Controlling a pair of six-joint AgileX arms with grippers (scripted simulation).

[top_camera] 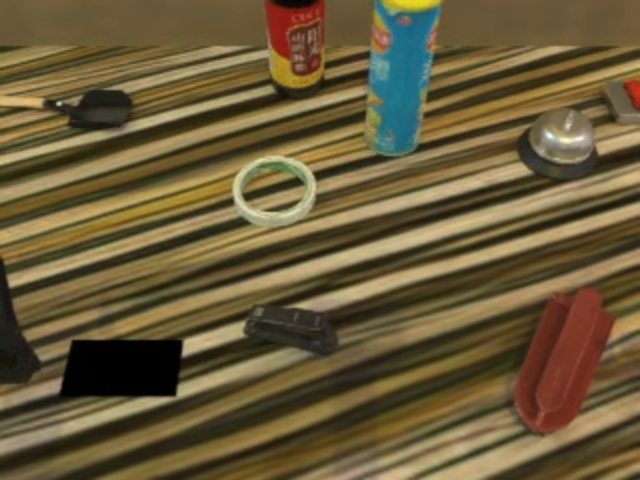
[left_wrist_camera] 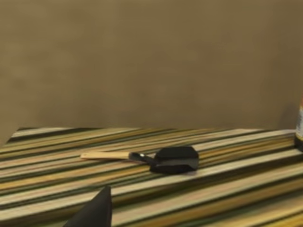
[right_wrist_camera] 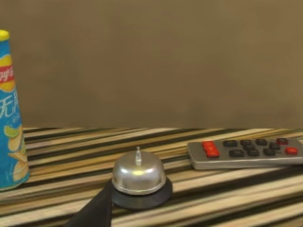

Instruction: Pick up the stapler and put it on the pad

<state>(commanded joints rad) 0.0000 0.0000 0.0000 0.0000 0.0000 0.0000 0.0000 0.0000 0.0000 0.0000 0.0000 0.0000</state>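
The small black stapler lies flat on the striped table, front of centre. The pad, a plain black rectangle, lies to its left near the front edge, with a strip of table between them. My left gripper is parked at the table's left edge, just left of the pad. In the left wrist view only one dark fingertip shows, far to one side, with nothing held. My right gripper is outside the top view. One of its fingers shows in front of the bell, holding nothing.
A tape ring lies behind the stapler. A sauce bottle and a blue chips can stand at the back. A black shovel lies back left. At the right are a silver bell, a remote and a dark red plastic object.
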